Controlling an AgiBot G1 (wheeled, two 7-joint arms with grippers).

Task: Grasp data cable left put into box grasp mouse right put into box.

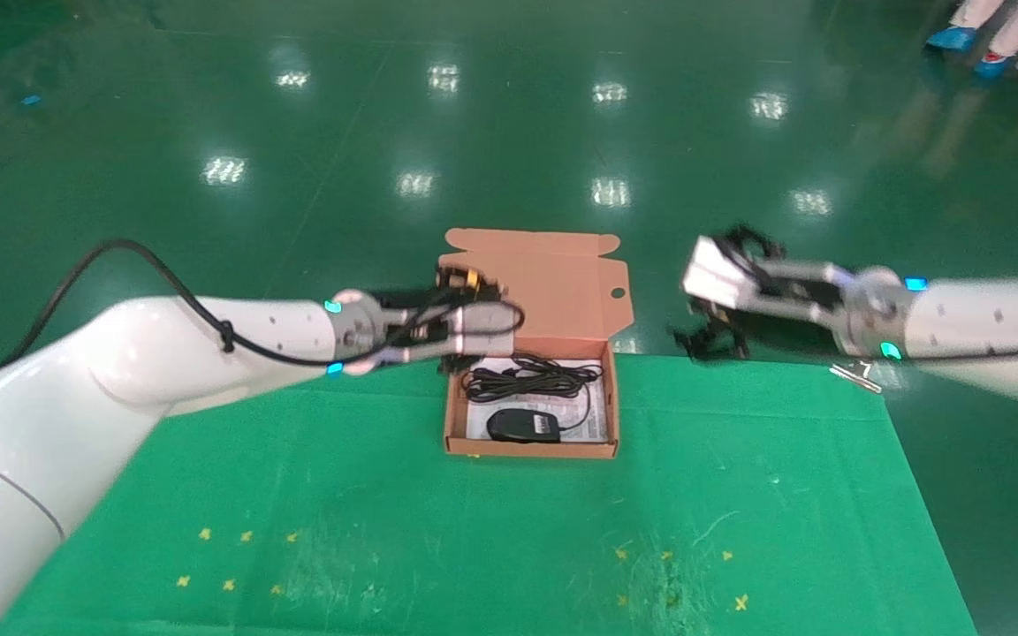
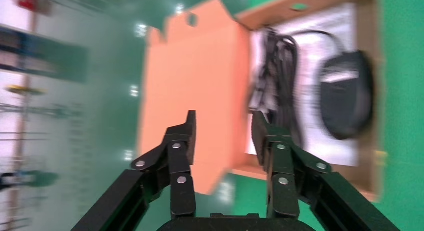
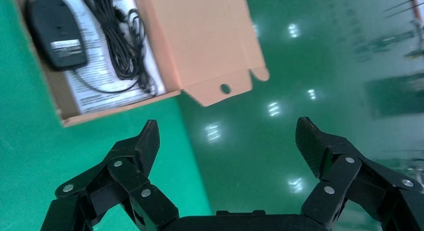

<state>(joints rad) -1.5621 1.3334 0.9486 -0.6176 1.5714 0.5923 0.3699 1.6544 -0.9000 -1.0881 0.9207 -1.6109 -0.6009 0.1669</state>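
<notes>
The salmon-orange box (image 1: 456, 424) stands open at the far middle of the green table, its lid (image 1: 562, 283) upright. Inside on the white sheet lie the black mouse (image 1: 522, 426) at the near side and a looped black cable bundle (image 1: 531, 378) behind it; the mouse's thin cord runs into that bundle. My left gripper (image 1: 474, 296) hovers at the box's far left corner, open and empty, with the lid (image 2: 200, 76) showing between its fingers (image 2: 186, 136). My right gripper (image 1: 708, 296) is open wide and empty, in the air right of the lid.
A small metal piece (image 1: 858, 375) lies at the table's far right edge. Yellow cross marks (image 1: 235, 556) (image 1: 677, 574) dot the near cloth. The shiny green floor lies beyond the table; a person's feet (image 1: 968, 40) show far right.
</notes>
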